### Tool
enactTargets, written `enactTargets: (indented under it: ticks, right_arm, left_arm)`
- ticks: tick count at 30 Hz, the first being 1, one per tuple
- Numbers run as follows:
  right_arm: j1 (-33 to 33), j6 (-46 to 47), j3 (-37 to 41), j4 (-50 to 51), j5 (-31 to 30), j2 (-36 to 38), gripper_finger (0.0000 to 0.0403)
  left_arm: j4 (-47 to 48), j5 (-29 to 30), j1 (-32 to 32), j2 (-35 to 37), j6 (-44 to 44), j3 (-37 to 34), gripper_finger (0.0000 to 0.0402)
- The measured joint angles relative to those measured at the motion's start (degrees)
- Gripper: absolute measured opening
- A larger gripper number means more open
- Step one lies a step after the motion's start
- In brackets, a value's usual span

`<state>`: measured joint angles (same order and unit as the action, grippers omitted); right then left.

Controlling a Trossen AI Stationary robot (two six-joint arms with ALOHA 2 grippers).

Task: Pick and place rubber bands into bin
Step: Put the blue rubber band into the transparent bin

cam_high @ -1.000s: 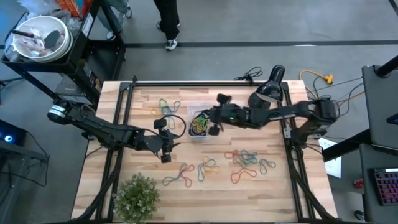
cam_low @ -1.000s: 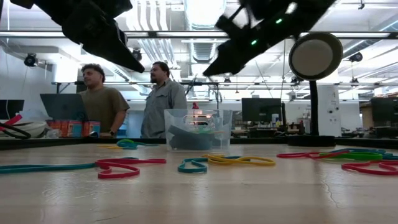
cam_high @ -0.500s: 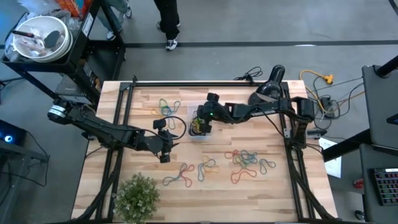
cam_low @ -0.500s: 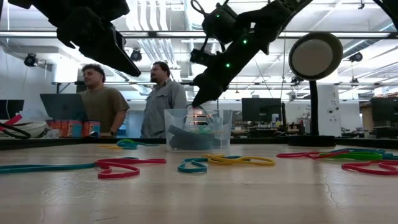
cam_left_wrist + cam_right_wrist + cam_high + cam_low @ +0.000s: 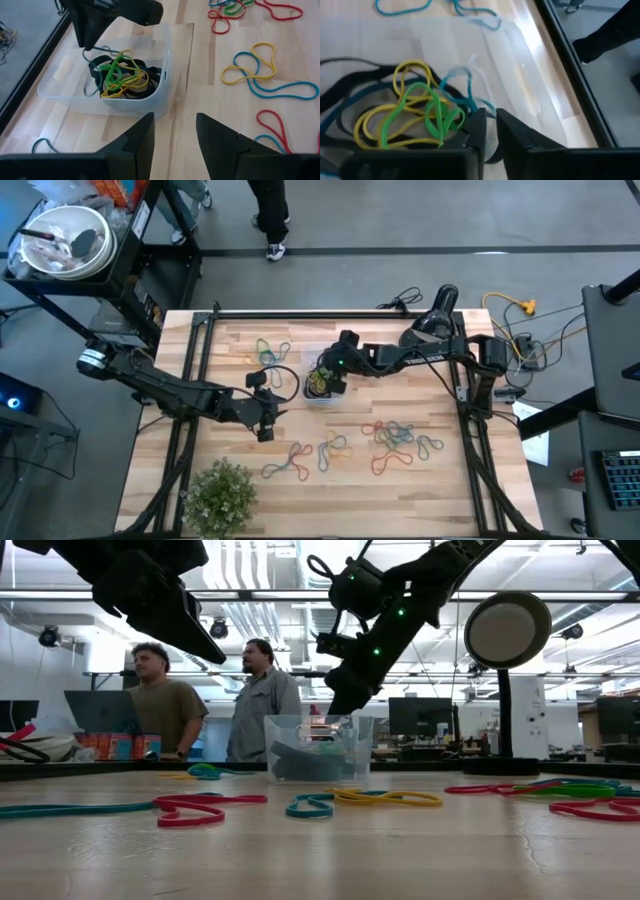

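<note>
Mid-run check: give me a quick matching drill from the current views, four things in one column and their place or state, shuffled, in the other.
Things:
1. right gripper
2. left gripper
3. bin
4. potted plant

Places or states:
A. on the table's near-left corner
B. holds a tangle of rubber bands
C. over the bin, fingers nearly together
D. open, above bare wood left of the bin

Pairs: 1-C, 2-D, 3-B, 4-A
</note>
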<state>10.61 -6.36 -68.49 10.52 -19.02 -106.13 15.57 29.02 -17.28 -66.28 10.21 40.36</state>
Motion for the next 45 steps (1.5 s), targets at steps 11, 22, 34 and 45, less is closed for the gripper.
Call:
enactTargets:
  ticks: [11,22,34,45]
  right_arm:
    - [-0.94,-1.45,-0.2,0.03,1.25,2.41,0.0157]
    - [-5.9,-7.46,7.01,3.68,12.97,16.23,0.0159]
    - [-7.34,-4.28,26.5,-1.79,20.82,34.88,0.0139]
    - [-7.34,-3.04,39.45,-17.34,20.54,43.21,0.0126]
  left_arm:
    - [-0.09,-1.1,-0.03,-0.31,2.57,-0.35,0.013]
    - [-1.47,-8.24,-0.02,-4.34,6.15,-1.06,0.013]
    - [-0.27,0.73,0.48,-8.48,2.58,-1.07,0.013]
    - [10.99,10.98,13.39,-2.83,7.54,-0.98,0.013]
